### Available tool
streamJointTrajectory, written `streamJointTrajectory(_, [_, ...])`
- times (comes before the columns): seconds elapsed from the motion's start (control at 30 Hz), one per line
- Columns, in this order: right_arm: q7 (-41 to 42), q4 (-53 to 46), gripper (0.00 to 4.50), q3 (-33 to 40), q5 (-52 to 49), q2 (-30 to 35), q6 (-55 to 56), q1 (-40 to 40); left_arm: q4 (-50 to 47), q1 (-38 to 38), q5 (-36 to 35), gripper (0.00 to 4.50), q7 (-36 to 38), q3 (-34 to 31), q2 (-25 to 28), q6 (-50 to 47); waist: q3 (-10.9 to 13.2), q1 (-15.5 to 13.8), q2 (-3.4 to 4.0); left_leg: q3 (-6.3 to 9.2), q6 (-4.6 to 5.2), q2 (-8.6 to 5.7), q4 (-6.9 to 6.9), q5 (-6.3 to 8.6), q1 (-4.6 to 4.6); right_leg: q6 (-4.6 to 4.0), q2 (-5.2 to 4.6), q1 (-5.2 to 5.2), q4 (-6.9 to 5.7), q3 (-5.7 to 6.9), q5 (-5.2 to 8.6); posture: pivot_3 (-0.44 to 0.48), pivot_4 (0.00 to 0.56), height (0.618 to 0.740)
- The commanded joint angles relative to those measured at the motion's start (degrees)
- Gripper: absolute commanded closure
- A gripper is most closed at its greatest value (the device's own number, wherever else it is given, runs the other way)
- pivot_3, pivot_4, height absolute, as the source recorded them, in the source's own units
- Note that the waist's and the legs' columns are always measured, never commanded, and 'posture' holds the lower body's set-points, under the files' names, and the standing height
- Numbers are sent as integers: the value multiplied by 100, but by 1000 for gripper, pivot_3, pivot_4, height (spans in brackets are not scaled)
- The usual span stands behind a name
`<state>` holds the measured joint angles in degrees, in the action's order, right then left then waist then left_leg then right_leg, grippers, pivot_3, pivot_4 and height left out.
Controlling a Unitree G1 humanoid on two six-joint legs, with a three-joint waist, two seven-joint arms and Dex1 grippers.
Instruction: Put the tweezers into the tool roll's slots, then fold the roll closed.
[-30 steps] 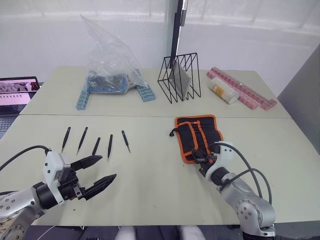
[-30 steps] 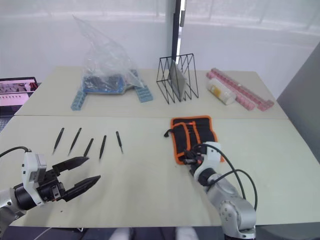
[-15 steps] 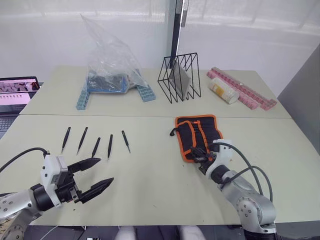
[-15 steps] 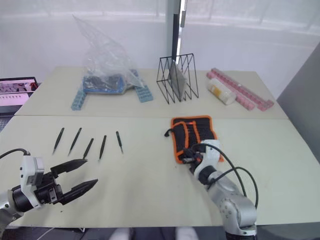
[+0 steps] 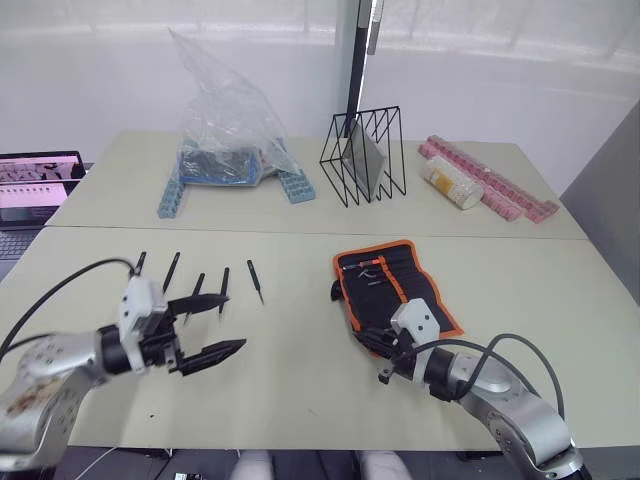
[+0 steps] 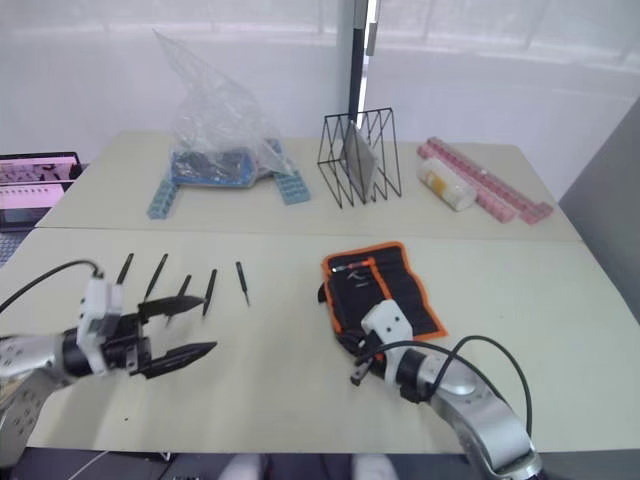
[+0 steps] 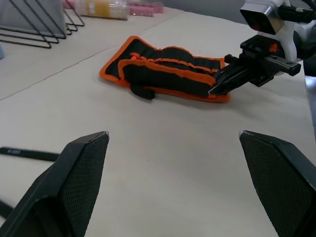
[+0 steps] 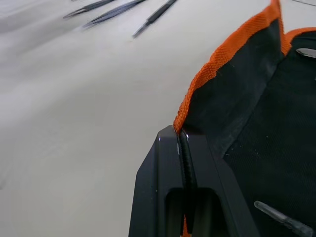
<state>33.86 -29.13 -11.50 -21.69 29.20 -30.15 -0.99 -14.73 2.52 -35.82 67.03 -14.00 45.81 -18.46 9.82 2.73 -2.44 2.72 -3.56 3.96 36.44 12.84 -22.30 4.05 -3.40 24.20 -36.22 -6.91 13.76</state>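
Tool roll (image 5: 392,292): black fabric with orange edging, lying opened on the pale surface (image 5: 300,380), right of centre; inner face up, narrow stitched slots (image 5: 375,280) running in rows, a short black strap (image 5: 335,292) poking from its left edge. Long axis from near-right to far-left, slightly skewed to the surface's front edge. Near-left corner lifted and bunched, orange hem pinched there.

Right end effector (image 5: 385,345): clenched on the tool roll's near orange edge; in the right wrist view, black fingers (image 8: 185,163) pressed together with the hem caught between them.

Left end effector (image 5: 205,328): released, two black pointed fingers spread wide, hovering above the surface just nearer than the tweezers, grasping nothing.

Tweezers (image 5: 222,290): five counted, slim, black, tapered, lying loose on the surface in a row, well left of the roll. Each with long axis running roughly near-to-far; the four on the left leaning slightly the same way, the rightmost (image 5: 257,282) leaning the opposite way and set a little apart.

On the far surface: one clear plastic bag (image 5: 225,120) with blue items, one black wire rack (image 5: 363,155), one pale cylinder (image 5: 450,182) beside pink strips (image 5: 500,195). One laptop screen (image 5: 35,182) at the far left.
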Motion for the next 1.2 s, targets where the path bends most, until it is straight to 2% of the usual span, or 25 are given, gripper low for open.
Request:
streamJointTrajectory(0.03, [343,-252,4491,-231,159,120,378,-45,980,1062,733,0,571,778,29,696,0,-22,0,0,0,-1,2,0,-1,0,0,1,1,1,-1,0,150,718])
streamJointTrajectory(0.13, [478,-371,4491,-284,145,188,406,33,1888,2017,1223,0,1022,1350,-167,1281,0,-46,0,3,0,-2,4,0,-6,-18,1,-1,4,3,-12,0,150,718])
streamJointTrajectory(0.3, [640,-473,4491,-183,73,312,383,162,4018,3719,2211,0,1740,2253,-864,2877,-1,-76,0,18,6,-4,33,3,-28,-21,3,-2,2,12,-15,0,150,718])
streamJointTrajectory(0.43, [669,-471,4491,-205,133,345,376,178,5574,4983,2637,0,2095,2599,-1589,3929,0,-115,-1,27,8,-10,46,3,-44,-19,4,-1,4,14,-17,0,150,718])
streamJointTrajectory(0.6, [676,-538,4491,-175,165,410,384,288,6794,5777,3093,0,2358,2823,-2116,5002,-1,-99,-1,32,18,-14,53,9,-53,-16,5,1,4,9,-18,0,150,718])
streamJointTrajectory(0.73, [686,-566,4491,-131,219,491,456,420,7171,5924,3280,0,2538,3000,-2277,5579,-1,-72,0,35,26,-15,55,12,-54,-14,6,2,2,9,-17,0,150,718])
streamJointTrajectory(1.07, [744,-567,4500,-104,259,532,562,529,7339,5859,3298,3166,2547,3130,-2271,6043,-1,-61,0,39,26,-15,60,12,-54,-12,6,1,-3,10,-16,0,150,718])
streamJointTrajectory(1.2, [837,-583,4500,-111,262,621,550,535,7014,5591,3172,4461,2547,3211,-2194,6033,-1,-60,0,39,26,-15,61,12,-53,-12,6,0,-4,10,-16,0,150,718])
